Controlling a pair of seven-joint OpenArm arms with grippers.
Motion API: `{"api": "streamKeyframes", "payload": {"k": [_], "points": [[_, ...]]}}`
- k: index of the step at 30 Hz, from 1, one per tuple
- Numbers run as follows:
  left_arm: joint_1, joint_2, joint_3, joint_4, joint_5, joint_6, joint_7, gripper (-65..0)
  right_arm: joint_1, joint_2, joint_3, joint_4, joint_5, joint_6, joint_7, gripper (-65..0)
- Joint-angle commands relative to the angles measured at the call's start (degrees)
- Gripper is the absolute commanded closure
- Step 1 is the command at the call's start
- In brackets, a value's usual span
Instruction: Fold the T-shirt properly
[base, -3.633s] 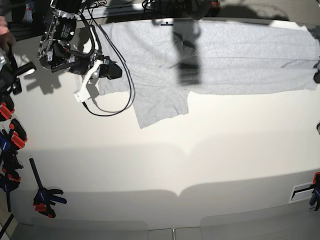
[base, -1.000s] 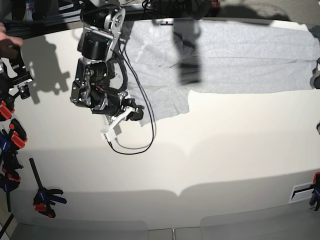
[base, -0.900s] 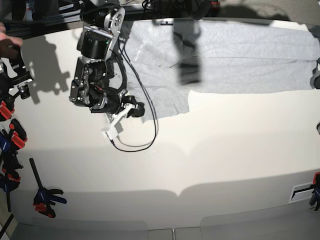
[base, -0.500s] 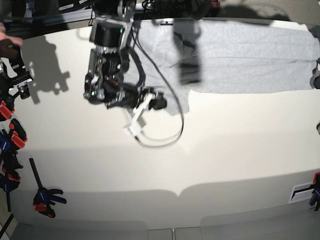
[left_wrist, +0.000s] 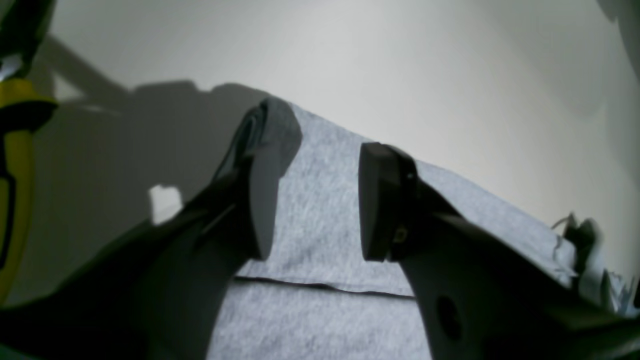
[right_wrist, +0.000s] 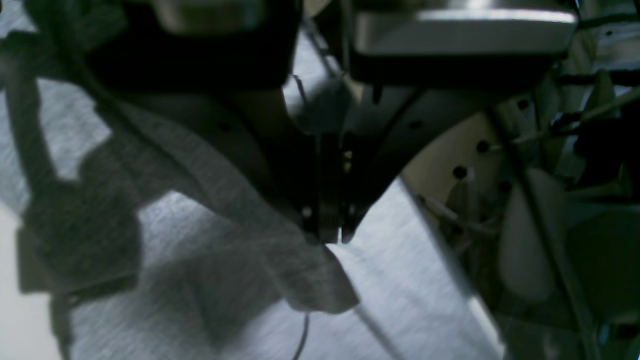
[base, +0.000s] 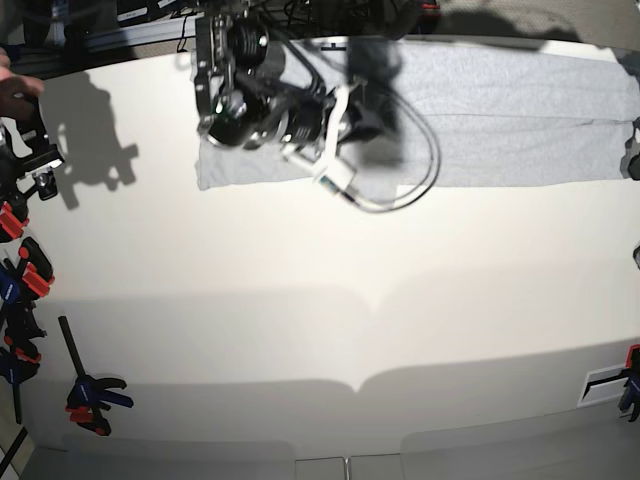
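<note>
The light grey T-shirt (base: 500, 110) lies stretched along the far edge of the white table (base: 320, 320), plain side up. My right gripper (base: 368, 125) hovers over its left part. In the right wrist view this gripper (right_wrist: 325, 235) is shut on a pinched fold of the T-shirt (right_wrist: 410, 280), which hangs shaded from its tips. In the left wrist view my left gripper (left_wrist: 320, 165) stands part open well above the T-shirt (left_wrist: 320, 310), near a hem line. Nothing sits between its fingers (left_wrist: 262, 200). In the base view only a dark bit of that arm shows at the right edge.
Several orange and blue clamps (base: 90, 395) line the table's left edge. A person's hand (base: 15, 92) shows at the far left. A black cable loop (base: 405, 195) hangs from my right arm over the shirt's front edge. A white label (base: 603, 382) lies at the front right.
My right arm has swung from the front left up and to the right, carrying the sleeve onto the shirt body. The sleeve no longer sticks out toward the front.
</note>
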Motion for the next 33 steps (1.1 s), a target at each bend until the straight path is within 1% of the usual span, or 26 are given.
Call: {"api": "streamKeyframes", "payload": {"k": [1, 9, 18, 21, 23, 25, 29, 32, 33], "points": [[-0.66, -2.21, -0.46, 0.72, -1.46, -0.52, -0.52, -24.5, -0.61, -0.40, -0.66, 1.29, 1.07, 0.52, 0.76, 0.0], [-0.66, -2.21, -0.46, 0.72, -1.46, -0.52, -0.52, -24.5, -6.38, -0.40, -1.60, 1.31, 1.05, 0.52, 0.59, 0.0], [-0.66, -2.19, -0.46, 0.72, -1.46, -0.52, -0.52, -24.5, -7.56, -0.40, -1.60, 1.31, 1.07, 0.52, 0.26, 0.0], [-0.63, -2.21, -0.46, 0.72, -1.46, -0.52, -0.55, -24.5, -7.58, -0.40, -1.60, 1.31, 1.51, 0.52, -1.40, 0.0], [-0.63, -2.21, -0.46, 0.72, -1.46, -0.52, -0.55, -24.5, -7.67, -0.40, -1.60, 1.31, 3.78, 0.52, -2.97, 0.0], [-0.66, -2.21, -0.46, 0.72, -1.46, -0.52, -0.57, -24.5, -7.69, -0.40, -1.60, 1.31, 5.55, 0.52, -3.28, 0.0], [-0.66, -2.21, -0.46, 0.72, -1.44, -0.52, -0.79, -24.5, -7.69, -0.40, -1.60, 1.31, 5.53, 0.52, -3.43, 0.0], [-0.63, -2.21, -0.46, 0.72, -1.44, -0.52, -1.42, -24.5, -7.72, -0.40, -1.60, 1.31, 5.53, 0.52, -5.20, 0.0], [-0.63, -2.21, -0.46, 0.72, -1.44, -0.52, -1.42, -24.5, -7.93, -0.40, -1.60, 1.31, 5.51, 0.52, -5.51, -1.1]]}}
